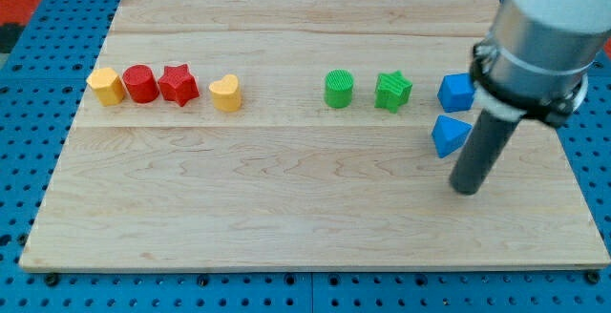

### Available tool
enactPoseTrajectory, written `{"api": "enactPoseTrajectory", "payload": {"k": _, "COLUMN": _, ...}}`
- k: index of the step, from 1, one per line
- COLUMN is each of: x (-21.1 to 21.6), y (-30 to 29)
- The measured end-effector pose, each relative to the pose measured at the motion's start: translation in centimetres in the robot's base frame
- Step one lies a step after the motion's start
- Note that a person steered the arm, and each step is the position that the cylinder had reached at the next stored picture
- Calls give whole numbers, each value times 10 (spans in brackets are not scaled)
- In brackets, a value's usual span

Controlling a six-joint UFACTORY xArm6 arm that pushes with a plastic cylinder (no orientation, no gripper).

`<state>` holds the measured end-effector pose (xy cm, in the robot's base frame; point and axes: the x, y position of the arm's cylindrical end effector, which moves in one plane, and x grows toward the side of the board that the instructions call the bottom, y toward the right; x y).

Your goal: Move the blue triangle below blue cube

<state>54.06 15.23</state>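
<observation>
a pale grey rounded housing, blurred, fills the corner above the blue cube (pixel 456 92). under it sits a darker grey collar edged by a black ring. from that a straight dark rod narrows to my tip (pixel 465 189).

Open wood across the whole lower half of the board (pixel 286 218), edge to edge, and along the top strip above the row of blocks. Wide gap mid-row between yellow heart (pixel 225 93) and green cylinder (pixel 338 90). At the view's left, tightly packed: yellow block (pixel 106 86), red cylinder (pixel 140 84), red star (pixel 179 84), no way between. At the view's right, crowded: green star (pixel 393 91), blue cube (pixel 456 92), blue triangle (pixel 449 135) just below it, my tip (pixel 465 188) close at the triangle's lower right.
</observation>
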Motion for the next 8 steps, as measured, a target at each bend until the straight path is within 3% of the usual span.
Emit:
{"api": "enactPoseTrajectory", "payload": {"k": 1, "x": -8, "y": -38}}
{"api": "enactPoseTrajectory", "payload": {"k": 3, "x": -45, "y": -44}}
{"api": "enactPoseTrajectory", "payload": {"k": 8, "x": -76, "y": -15}}
